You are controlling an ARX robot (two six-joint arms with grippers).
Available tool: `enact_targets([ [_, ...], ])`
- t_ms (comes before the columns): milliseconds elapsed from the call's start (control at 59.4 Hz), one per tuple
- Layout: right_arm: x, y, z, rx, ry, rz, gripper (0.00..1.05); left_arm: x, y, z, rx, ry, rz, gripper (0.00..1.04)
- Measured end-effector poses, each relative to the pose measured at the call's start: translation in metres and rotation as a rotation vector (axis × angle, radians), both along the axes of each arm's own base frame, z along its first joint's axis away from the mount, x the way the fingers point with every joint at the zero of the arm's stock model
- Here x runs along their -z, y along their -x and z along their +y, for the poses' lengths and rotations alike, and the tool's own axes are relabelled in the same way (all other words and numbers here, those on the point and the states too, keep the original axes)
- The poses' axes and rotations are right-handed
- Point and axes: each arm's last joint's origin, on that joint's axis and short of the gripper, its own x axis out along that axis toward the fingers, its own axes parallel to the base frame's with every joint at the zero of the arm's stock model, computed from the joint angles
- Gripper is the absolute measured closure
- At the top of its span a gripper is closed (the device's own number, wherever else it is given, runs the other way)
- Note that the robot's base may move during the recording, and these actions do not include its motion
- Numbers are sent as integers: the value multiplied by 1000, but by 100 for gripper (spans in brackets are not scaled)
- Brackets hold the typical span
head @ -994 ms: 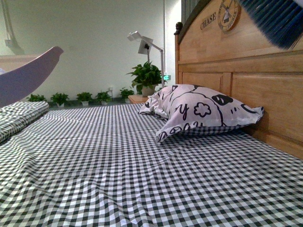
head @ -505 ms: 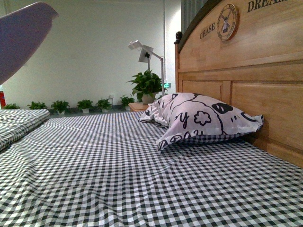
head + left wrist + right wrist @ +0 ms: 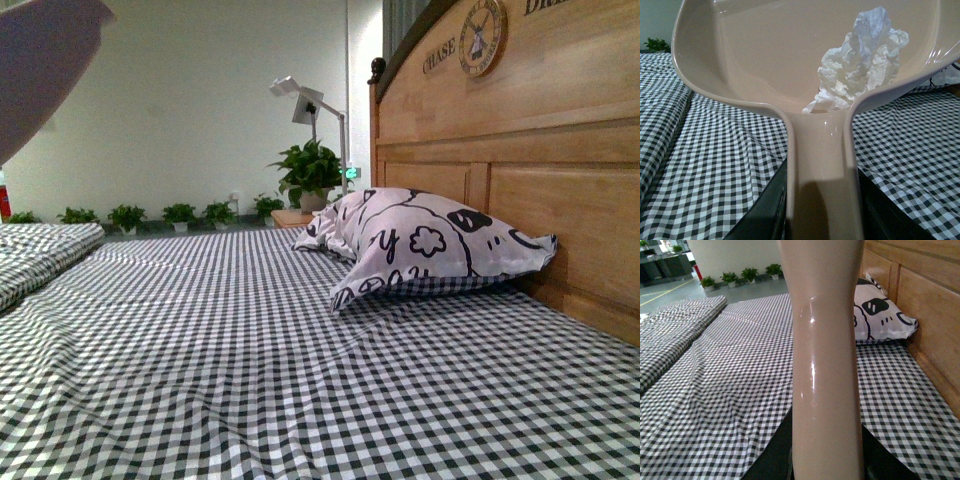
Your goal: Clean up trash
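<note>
1. trash (image 3: 860,60) already gathered: lies inside the dustpan (image 3: 755,55), near where the pan narrows into its handle, held clear above the checked bed cover (image 3: 705,165).
2. judged well along: pickup done, dumping still left; no bin visible in any view.
3. left hand (image 3: 822,220) clenched on the dustpan handle, dark jaws flanking it on both sides.
4. right hand (image 3: 827,460) likewise grasping a brush handle (image 3: 825,340); bristles out of sight.
5. wad: crumpled white tissue, light, likely to slip out if tipped.
6. pan and handle: smooth glossy beige plastic, rounded rim.
7. cover (image 3: 250,350): soft, rippled gingham; pillow (image 3: 430,240) against wooden headboard (image 3: 540,140).
</note>
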Motion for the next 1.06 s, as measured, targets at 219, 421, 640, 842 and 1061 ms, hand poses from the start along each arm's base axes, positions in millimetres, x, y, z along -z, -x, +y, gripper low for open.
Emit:
enact_targets([
  [219,0,0,0,0,0,0,87,0,0,0,0,0,0,78],
  [421,0,0,0,0,0,0,87,0,0,0,0,0,0,78],
  [640,0,0,0,0,0,0,87,0,0,0,0,0,0,78],
  [842,0,0,0,0,0,0,87,0,0,0,0,0,0,78],
  [1061,0,0,0,0,1,0,87,0,0,0,0,0,0,78],
])
